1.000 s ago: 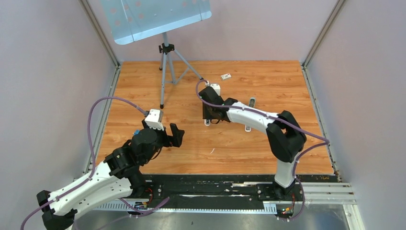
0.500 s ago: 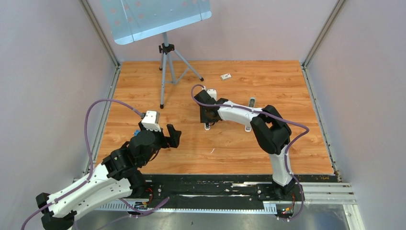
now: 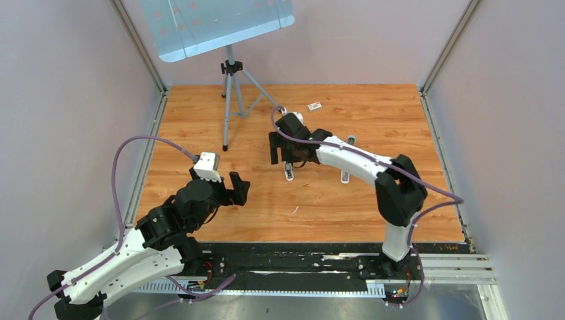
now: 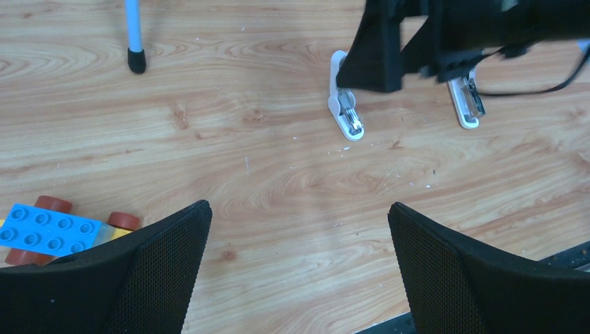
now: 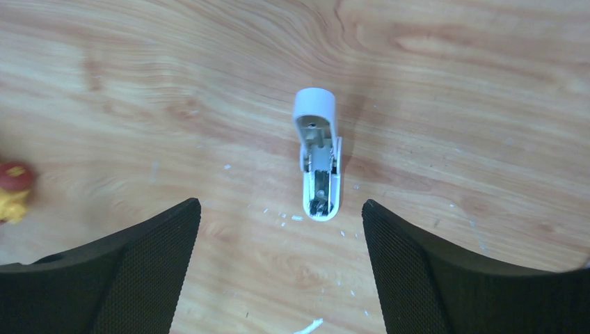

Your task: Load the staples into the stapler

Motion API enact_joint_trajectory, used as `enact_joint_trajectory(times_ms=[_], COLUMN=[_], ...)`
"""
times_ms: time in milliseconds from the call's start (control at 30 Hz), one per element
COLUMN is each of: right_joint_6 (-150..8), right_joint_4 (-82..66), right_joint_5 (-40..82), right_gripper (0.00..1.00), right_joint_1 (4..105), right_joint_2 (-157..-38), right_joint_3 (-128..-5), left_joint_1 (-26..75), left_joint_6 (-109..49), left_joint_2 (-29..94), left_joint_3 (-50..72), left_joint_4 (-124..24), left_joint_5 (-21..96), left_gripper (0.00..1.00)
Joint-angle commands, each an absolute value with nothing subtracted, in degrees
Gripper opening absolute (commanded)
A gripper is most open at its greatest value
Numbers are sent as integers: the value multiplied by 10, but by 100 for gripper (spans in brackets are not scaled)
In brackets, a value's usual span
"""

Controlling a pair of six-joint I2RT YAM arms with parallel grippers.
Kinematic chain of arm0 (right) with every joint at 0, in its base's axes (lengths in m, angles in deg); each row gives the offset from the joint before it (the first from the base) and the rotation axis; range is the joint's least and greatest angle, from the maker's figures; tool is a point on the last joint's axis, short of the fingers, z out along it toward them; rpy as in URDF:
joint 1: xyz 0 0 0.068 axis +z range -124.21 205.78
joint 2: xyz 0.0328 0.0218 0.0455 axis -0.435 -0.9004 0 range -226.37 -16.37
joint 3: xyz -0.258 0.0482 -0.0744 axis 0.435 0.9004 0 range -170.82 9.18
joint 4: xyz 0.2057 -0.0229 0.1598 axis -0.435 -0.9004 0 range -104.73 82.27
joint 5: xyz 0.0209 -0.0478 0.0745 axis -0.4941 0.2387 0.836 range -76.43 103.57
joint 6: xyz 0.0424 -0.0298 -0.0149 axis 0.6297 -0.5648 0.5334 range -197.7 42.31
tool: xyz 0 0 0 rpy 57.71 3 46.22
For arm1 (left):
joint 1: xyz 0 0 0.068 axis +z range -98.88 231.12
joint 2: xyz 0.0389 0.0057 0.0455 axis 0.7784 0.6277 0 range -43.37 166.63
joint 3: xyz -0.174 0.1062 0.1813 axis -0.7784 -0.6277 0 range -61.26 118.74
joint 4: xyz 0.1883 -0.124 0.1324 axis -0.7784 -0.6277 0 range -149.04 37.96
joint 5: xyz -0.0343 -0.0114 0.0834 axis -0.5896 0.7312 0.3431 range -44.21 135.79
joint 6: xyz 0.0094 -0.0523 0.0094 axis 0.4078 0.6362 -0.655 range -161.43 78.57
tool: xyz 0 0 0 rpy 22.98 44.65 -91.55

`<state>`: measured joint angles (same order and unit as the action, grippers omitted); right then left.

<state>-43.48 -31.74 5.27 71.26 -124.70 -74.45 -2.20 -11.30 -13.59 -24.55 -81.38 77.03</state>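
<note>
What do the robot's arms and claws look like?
The left arm and right arm have white shells with chunky black joints, and a purple cable loops along each. The left claw and right claw are black, with broad fingers covered in a fine mesh pattern. A small white box sits on the left wrist.

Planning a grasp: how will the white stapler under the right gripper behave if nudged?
The stapler looks small and plastic, so probably light, likely sliding on the smooth wooden table. It lies low and elongated, so tipping seems unlikely.
</note>
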Motion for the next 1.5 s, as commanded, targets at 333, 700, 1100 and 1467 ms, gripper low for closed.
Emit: enact_joint_trajectory(times_ms=[333,700,1100,1467], right_joint_6=[-685,-758,-796,-784], right_joint_4=[-317,-324,-319,-312], right_joint_5=[151,156,122,195], right_gripper=[100,99,100,99], right_joint_1=[571,473,448,420], right_joint_2=[-1185,-1373,-1535,-1625], right_joint_3=[-794,-946,-1117,-1195], left_joint_1=[-20,-19,-20,-20], left_joint_6=[-206,-173,-194,-192], left_joint_2=[-94,-115,-93,-76], left_joint_3=[-209,-265,-240,-247], left_joint_4=[-770,-688,-720,-682], left_joint_5=[620,568,641,653], left_gripper=[100,100,100,100])
